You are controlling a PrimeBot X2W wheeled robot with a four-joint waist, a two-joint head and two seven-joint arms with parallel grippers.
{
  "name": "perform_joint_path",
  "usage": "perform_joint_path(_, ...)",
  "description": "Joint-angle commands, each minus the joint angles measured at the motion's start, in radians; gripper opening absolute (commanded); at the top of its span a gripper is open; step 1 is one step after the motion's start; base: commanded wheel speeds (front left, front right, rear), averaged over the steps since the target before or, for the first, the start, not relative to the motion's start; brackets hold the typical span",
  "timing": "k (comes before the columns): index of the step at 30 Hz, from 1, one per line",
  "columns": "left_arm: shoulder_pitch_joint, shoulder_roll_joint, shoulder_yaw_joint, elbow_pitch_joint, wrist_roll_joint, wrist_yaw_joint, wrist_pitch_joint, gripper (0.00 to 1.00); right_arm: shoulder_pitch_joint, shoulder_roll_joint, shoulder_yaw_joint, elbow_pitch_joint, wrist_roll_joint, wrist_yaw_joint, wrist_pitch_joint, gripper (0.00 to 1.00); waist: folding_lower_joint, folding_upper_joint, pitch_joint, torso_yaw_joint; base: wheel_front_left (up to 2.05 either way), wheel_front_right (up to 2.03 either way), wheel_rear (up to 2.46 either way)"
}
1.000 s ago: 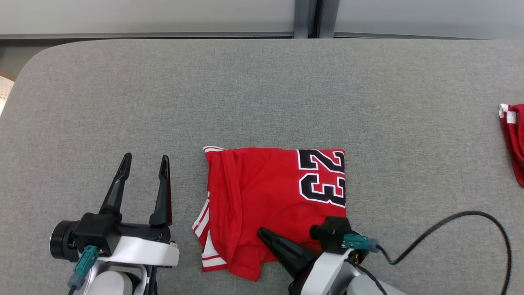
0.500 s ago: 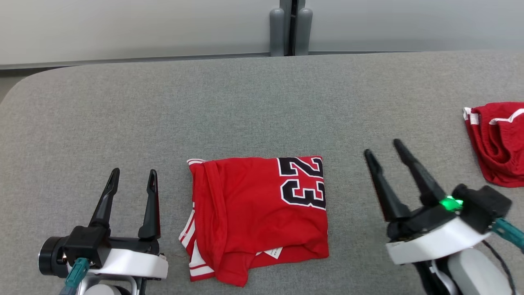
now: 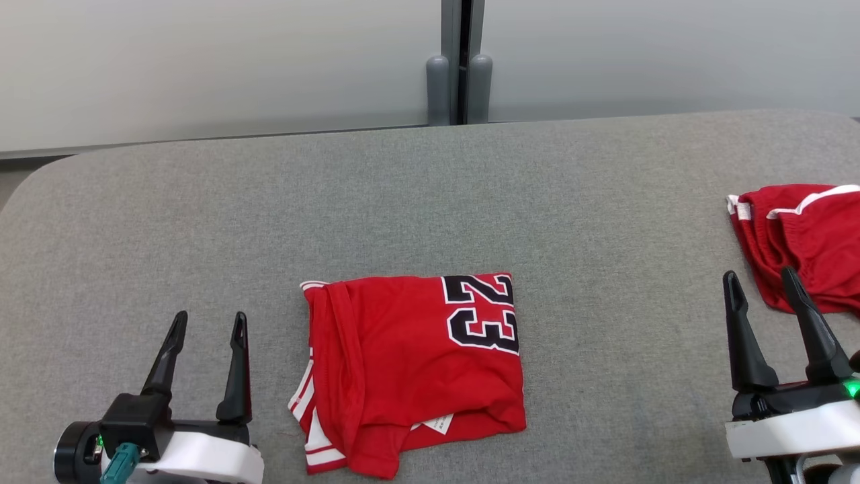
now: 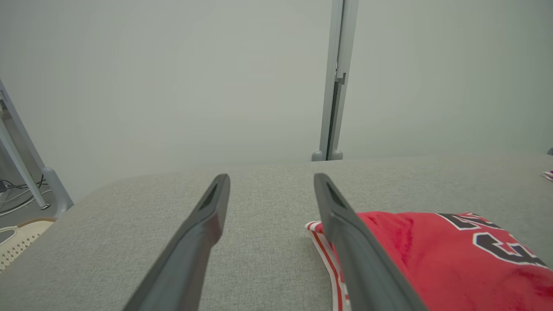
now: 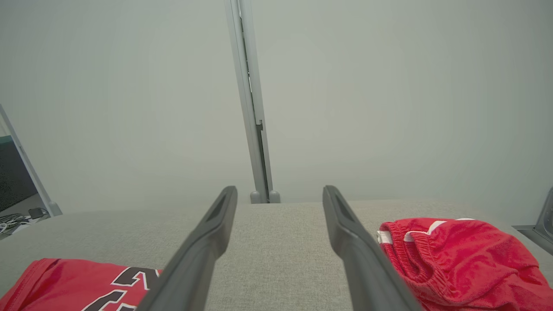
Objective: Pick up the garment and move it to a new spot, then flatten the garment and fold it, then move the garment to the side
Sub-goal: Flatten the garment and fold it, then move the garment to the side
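One red jersey (image 3: 410, 370), folded square (black 23)

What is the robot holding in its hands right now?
Nothing. The left gripper and the right gripper are both open and empty. The folded red jersey lies between them, untouched.
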Motion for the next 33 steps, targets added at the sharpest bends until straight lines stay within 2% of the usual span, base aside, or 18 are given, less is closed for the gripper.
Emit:
perform_joint_path(1, 0.011, 0.008, 0.002, 0.002, -0.004, 0.004, 0.002, 1.0, 0.015, 0.0, -0.005, -0.009, -0.007, 0.002, 0.01, 1.0, 0.0, 0.0, -0.018, -0.006, 0.0, 0.0, 0.0)
perform_joint_path(13, 0.08, 0.016, -0.01, -0.004, -0.012, 0.012, 0.035, 1.0, 0.12, 0.004, -0.024, -0.048, -0.029, 0.002, 0.075, 1.0, 0.0, 0.0, -0.088, -0.014, 0.0, 0.0, 0.0)
perform_joint_path(33, 0.059, 0.016, -0.009, -0.026, -0.032, 0.039, 0.029, 1.0, 0.12, 0.007, -0.037, -0.071, -0.041, 0.002, 0.099, 1.0, 0.0, 0.0, -0.066, 0.005, 0.0, 0.0, 0.0)
